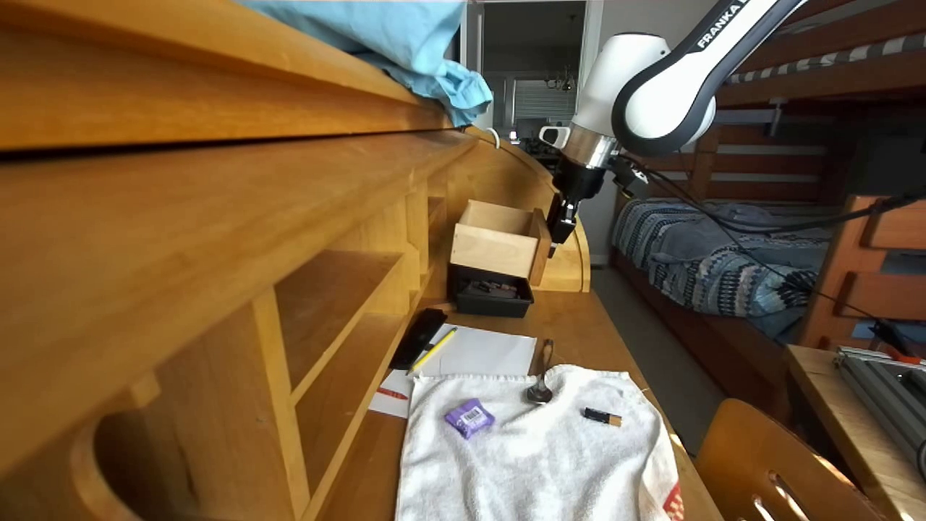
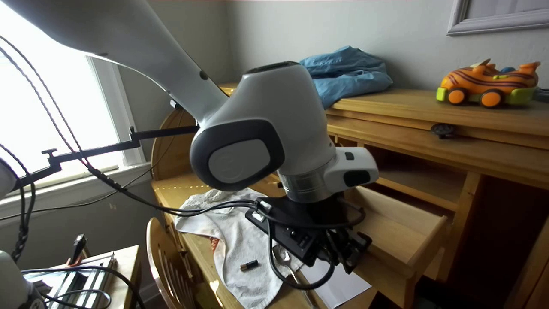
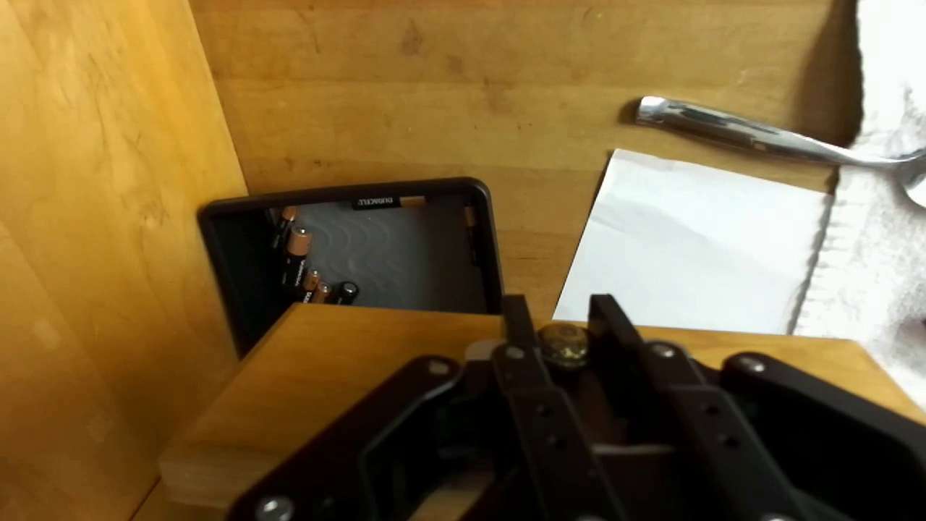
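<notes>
A small brass knob (image 3: 564,347) sits on the front board of a wooden drawer (image 3: 391,333). My gripper (image 3: 560,310) has one black finger on each side of the knob, close against it. The drawer is pulled out from the desk's cubbies and shows in both exterior views (image 1: 492,247) (image 2: 399,229). My gripper (image 1: 554,242) is at the drawer's front face. A black tray (image 3: 340,191) stands on the desk below the drawer, with several batteries (image 3: 296,250) in it. The drawer front hides part of the tray in the wrist view.
A white towel (image 1: 506,470) bears a purple packet (image 1: 470,417), a battery (image 1: 602,417) and a spoon's bowl (image 1: 540,393). Paper (image 1: 499,352), a yellow pencil (image 1: 434,350), a red crayon (image 1: 392,394) and a black case (image 1: 419,336) lie nearby. Cubby shelves and a chair (image 1: 767,456) flank the desk.
</notes>
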{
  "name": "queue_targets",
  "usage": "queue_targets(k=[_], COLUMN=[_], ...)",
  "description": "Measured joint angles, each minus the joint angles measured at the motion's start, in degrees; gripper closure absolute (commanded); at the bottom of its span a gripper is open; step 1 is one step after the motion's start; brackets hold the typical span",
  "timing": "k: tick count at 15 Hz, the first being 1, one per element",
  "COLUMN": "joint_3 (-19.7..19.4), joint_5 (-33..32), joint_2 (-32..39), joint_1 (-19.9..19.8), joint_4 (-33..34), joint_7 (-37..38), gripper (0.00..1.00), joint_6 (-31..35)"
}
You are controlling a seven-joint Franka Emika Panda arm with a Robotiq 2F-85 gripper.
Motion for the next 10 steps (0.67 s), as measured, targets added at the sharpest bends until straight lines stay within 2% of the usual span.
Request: queue_targets(k=[10], joint_3=[2.0], joint_5=[4.2], joint_2=[1.9], joint_1=[-2.1], joint_4=[3.3], joint_7=[-4.0], gripper=[0.94], joint_6=[-2.2])
